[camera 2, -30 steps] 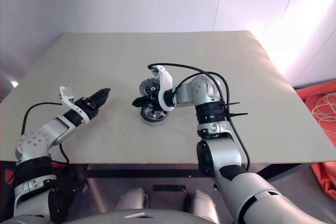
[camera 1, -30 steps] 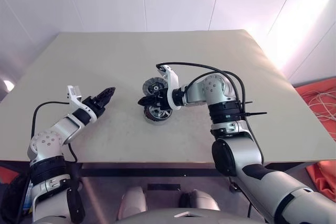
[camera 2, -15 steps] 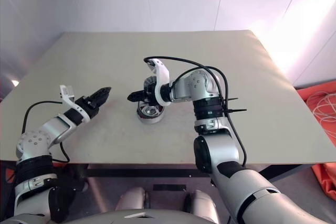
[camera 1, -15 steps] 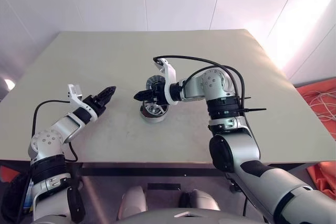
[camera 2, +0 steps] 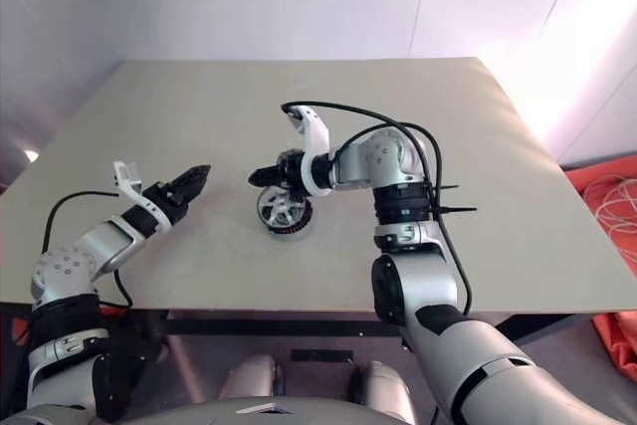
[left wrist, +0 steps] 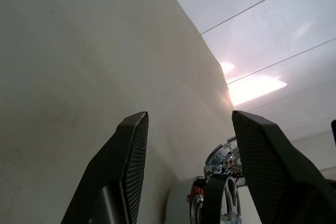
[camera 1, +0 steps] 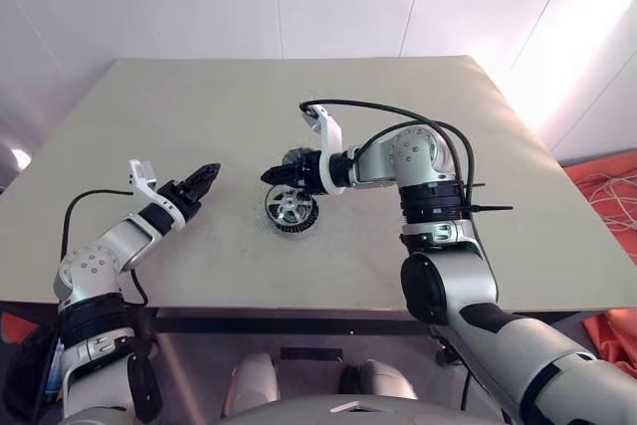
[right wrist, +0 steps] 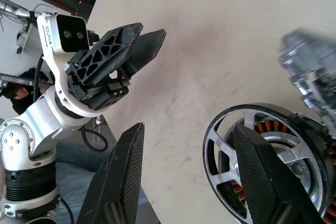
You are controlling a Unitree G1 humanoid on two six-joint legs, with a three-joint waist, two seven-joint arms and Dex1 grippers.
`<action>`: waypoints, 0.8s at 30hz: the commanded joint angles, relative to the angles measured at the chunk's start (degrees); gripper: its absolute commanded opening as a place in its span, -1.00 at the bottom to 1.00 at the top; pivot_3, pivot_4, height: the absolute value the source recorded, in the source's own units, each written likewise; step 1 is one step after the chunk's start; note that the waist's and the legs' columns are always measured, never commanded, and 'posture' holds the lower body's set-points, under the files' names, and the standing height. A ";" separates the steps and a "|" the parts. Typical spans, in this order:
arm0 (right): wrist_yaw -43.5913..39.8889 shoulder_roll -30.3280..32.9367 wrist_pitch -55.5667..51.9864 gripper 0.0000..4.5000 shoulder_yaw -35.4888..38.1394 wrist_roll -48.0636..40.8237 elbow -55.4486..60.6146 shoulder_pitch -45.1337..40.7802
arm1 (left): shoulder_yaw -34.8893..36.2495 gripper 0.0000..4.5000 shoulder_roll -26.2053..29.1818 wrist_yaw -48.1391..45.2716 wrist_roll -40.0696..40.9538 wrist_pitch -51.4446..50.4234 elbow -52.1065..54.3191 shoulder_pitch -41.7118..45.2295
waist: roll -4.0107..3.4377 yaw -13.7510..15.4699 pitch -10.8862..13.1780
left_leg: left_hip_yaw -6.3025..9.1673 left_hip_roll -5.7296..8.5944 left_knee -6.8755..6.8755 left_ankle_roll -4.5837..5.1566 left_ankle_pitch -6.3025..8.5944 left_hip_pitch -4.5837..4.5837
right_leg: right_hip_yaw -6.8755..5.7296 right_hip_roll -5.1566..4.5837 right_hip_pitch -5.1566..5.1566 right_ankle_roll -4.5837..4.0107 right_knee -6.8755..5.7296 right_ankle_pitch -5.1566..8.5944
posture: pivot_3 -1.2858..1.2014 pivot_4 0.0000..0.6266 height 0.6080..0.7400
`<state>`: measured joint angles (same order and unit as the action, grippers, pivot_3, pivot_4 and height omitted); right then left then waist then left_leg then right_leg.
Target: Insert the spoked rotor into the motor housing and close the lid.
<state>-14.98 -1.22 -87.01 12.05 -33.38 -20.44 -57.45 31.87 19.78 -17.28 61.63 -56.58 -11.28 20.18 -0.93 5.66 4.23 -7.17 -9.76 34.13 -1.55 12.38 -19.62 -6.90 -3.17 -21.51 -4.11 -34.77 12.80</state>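
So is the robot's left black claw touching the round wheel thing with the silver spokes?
Apart. In the left eye view, the left gripper hangs open with bare table between it and the wheel.

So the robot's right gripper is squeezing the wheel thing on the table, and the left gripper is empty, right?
Not quite. The right gripper is open above the spoked rotor, not squeezing it, as the right wrist view shows. The left gripper is indeed empty.

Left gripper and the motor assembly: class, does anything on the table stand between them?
Nothing visible does. Bare table lies between the open left gripper and the motor assembly; the open right gripper hovers above it.
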 commanded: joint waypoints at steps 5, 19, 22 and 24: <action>0.73 -0.40 -1.02 0.35 1.04 -0.08 3.68 -0.37 | -0.33 0.19 0.57 -1.40 -0.18 0.94 -0.72 2.17 | 0.00 0.00 0.00 | 0.00 0.00 0.00 0.00 0.00 0.00 | 0.00 0.00 0.00 0.00 0.00 0.00 | 0.03 -1.00 1.00; -10.40 7.82 4.90 0.35 -4.27 -4.06 17.56 3.11 | -1.00 0.19 0.96 -2.71 -0.97 1.12 -1.62 2.47 | 0.01 0.32 0.01 | 0.01 0.01 0.00 0.01 0.00 -0.02 | 0.00 -0.01 0.02 0.16 0.02 -0.09 | 0.03 -1.00 1.00; -15.97 12.76 16.35 0.35 -9.84 -1.10 24.00 8.27 | -1.77 0.19 1.26 -3.66 -1.67 1.06 -1.37 2.53 | 0.04 0.61 0.00 | 0.01 0.01 0.00 0.02 0.01 -0.06 | 0.00 -0.01 0.08 0.20 0.05 -0.10 | 0.03 -1.00 1.00; -20.19 16.93 21.65 0.35 -12.80 0.00 26.65 12.38 | -3.11 0.19 1.71 -4.68 -2.40 0.57 -0.87 2.75 | 0.04 1.11 0.00 | -0.01 0.01 0.00 0.06 0.03 -0.06 | 0.00 -0.01 0.18 0.22 0.09 -0.10 | 0.03 -1.00 1.00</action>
<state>-31.55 13.88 -70.26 1.34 -33.84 2.97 -46.15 29.50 20.33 -20.46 59.50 -56.22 -13.79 21.74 -0.89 6.77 4.22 -7.18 -9.74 34.13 -1.47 12.42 -19.67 -6.91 -3.18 -21.31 -3.88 -34.67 12.71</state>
